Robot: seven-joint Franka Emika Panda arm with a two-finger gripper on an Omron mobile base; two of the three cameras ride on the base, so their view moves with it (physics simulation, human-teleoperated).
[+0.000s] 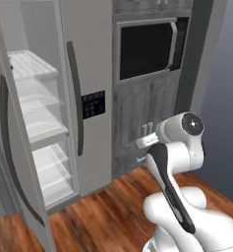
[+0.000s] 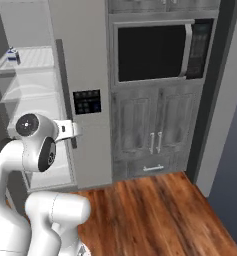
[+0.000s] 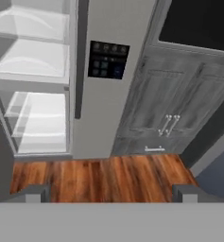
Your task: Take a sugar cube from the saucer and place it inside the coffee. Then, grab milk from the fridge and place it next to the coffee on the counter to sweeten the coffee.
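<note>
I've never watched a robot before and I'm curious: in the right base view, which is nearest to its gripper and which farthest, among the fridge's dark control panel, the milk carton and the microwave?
From the gripper:
1. Control panel, just above it on the closed fridge door.
2. Milk, upper left on the open fridge's top shelf.
3. Microwave, upper right, above the cabinets.

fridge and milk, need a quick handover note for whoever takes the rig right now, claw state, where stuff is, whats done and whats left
Claw: open and empty; the tips stand wide apart in the hand view, aimed at the wood floor in front of the fridge.
Fridge: left door swung open, white shelves showing; right door, with the dark control panel, closed.
Milk: on the top shelf, at its left end, untouched.
Saucer, coffee and counter: not in these pictures, so the sugar step cannot be checked.
Done: base parked at the fridge, door open.
Left: reach up to the top shelf, grasp the milk, carry it to the counter and set it beside the coffee.
</note>
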